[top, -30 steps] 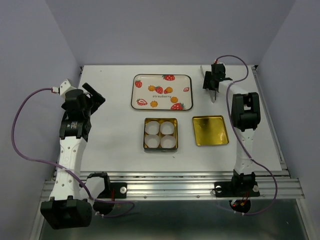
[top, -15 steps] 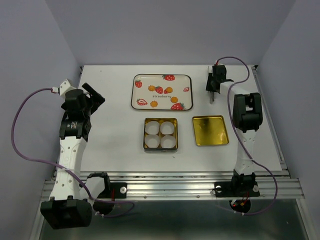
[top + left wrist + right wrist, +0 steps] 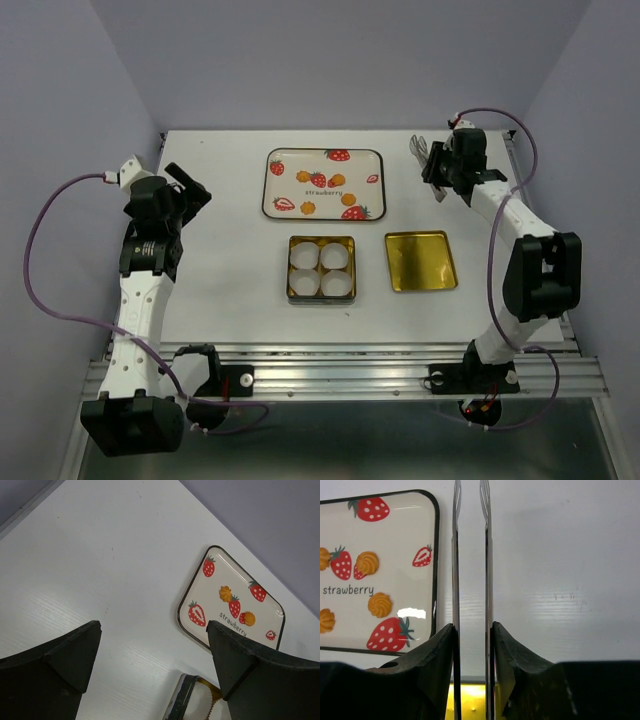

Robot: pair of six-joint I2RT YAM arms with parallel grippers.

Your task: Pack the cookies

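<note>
Cookies: I count four cookies (image 3: 380, 604), all on the strawberry tray (image 3: 300, 160), upper centre.
Tin: the tin (image 3: 289, 270) sits centre; its four paper cups (image 3: 303, 257) are empty, and the lid (image 3: 421, 261) lies to its right on the worktop (image 3: 230, 250).
Right fingers: the right fingers (image 3: 435, 650) pinch tweezers (image 3: 455, 555), upper right.
Left fingers: the left fingers (image 3: 60, 655) are spread and hold nothing.
Progress: I judge nothing packed; four transfers remain.

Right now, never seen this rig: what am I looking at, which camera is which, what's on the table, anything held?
Two robot arms bolted at the near edge of a white table. One picture is from overhead; the other two from cameras on each wrist. The left gripper is open and empty. The right gripper is shut on metal tongs. On the table: a strawberry-print tray with four cookies, a square tin holding four white paper cups, and a gold lid beside it.
</note>
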